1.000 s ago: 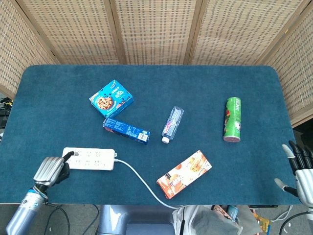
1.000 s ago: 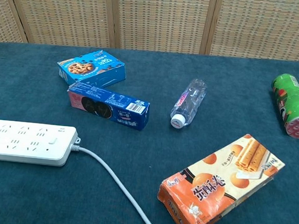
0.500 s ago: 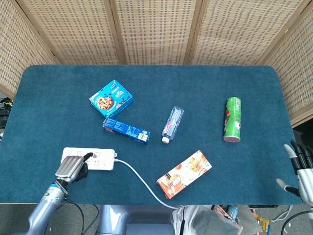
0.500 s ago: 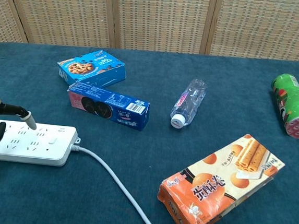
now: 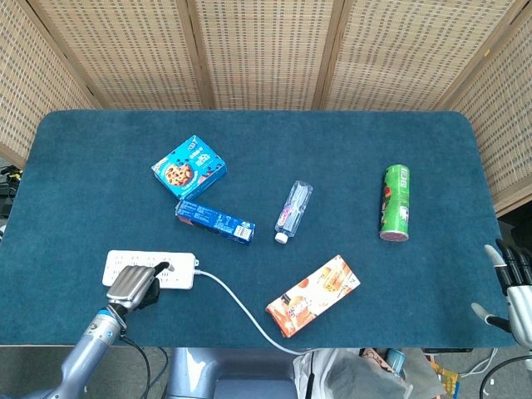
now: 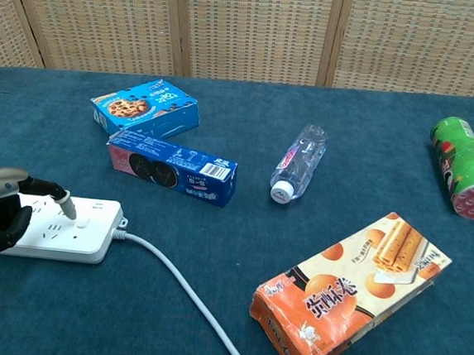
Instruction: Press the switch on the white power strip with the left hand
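The white power strip (image 5: 179,273) (image 6: 90,239) lies near the table's front left edge, its cord running off to the right. My left hand (image 5: 135,285) (image 6: 2,207) hovers over its middle, most fingers curled in and one finger stretched toward the switch end. That fingertip (image 6: 69,209) sits just left of the switch (image 6: 84,221); contact cannot be told. It holds nothing. My right hand (image 5: 514,287) hangs at the table's front right corner with fingers spread and nothing in it.
A blue cookie box (image 5: 189,166), a dark blue biscuit box (image 5: 214,220), a clear bottle (image 5: 293,209), a green can (image 5: 396,202) and an orange wafer box (image 5: 313,295) lie across the blue table (image 5: 100,183). The white cord (image 5: 241,312) trails off the front edge.
My left hand has travelled rightward along the power strip, from its left end to over its middle, with the stretched finger now close to the switch. The right hand barely moved.
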